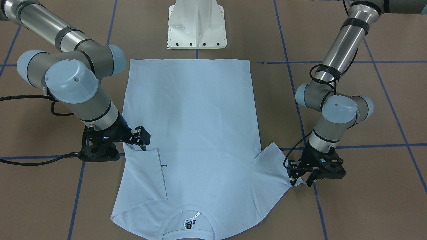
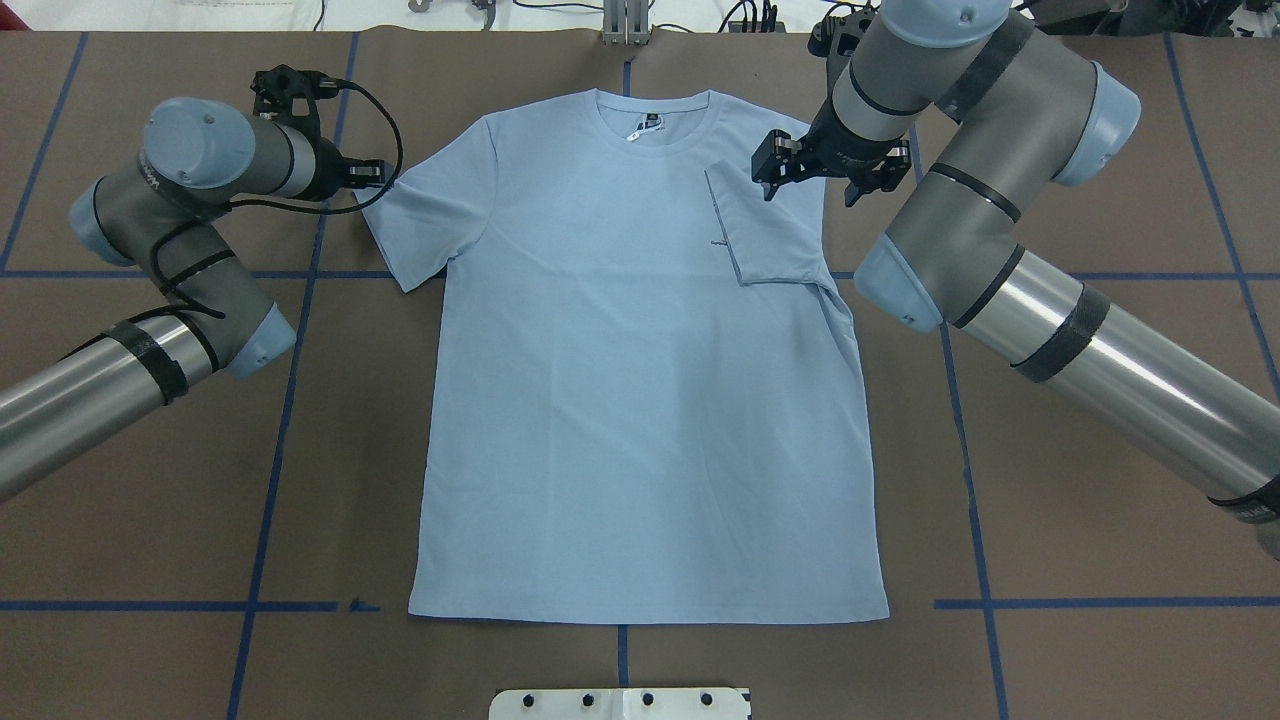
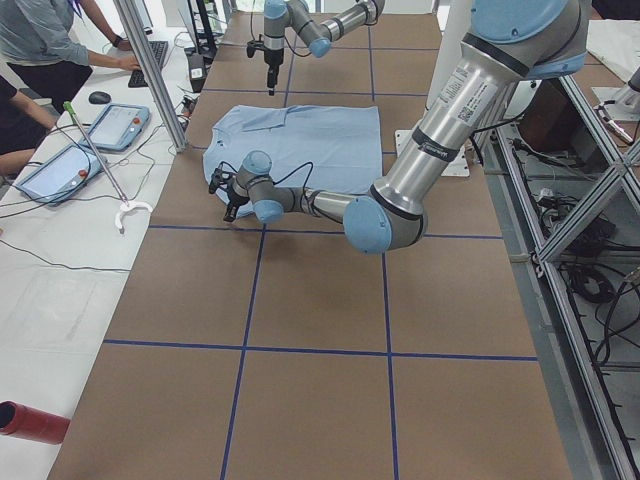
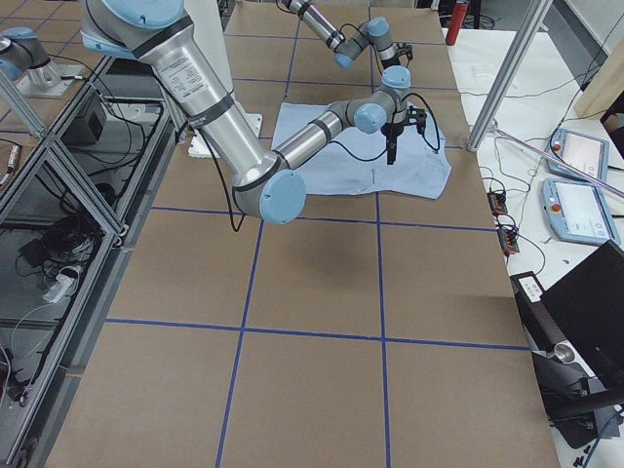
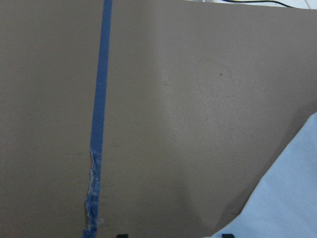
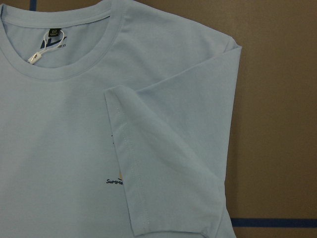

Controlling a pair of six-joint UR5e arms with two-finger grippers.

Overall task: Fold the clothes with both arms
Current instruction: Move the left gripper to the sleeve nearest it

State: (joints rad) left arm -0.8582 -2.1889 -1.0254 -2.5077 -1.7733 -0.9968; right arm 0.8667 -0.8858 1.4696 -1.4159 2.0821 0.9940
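Note:
The pale light-blue T-shirt point(image 1: 190, 110) point(image 2: 640, 400) lies flat, chest up, collar and tag point(image 2: 650, 125) away from the robot's base. One sleeve point(image 2: 765, 235) point(image 6: 173, 158) is folded in over the chest and partly covers the small print point(image 6: 116, 181). My right gripper point(image 1: 141, 138) point(image 2: 772, 170) hovers well above that folded sleeve, open and empty. The other sleeve point(image 1: 273, 170) point(image 2: 420, 220) lies spread out. My left gripper point(image 1: 302, 181) point(image 2: 378, 175) is low at this sleeve's outer edge, open, its jaws either side of the hem corner. The left wrist view shows mostly table, with that cloth edge point(image 5: 297, 198) at the lower right.
The white pedestal base point(image 1: 196, 30) stands just past the shirt's bottom hem. Blue tape lines point(image 2: 290, 400) cross the brown table. In the exterior left view operators sit at a side bench with tablets point(image 3: 115, 125), and a metal post point(image 3: 150, 70) stands there.

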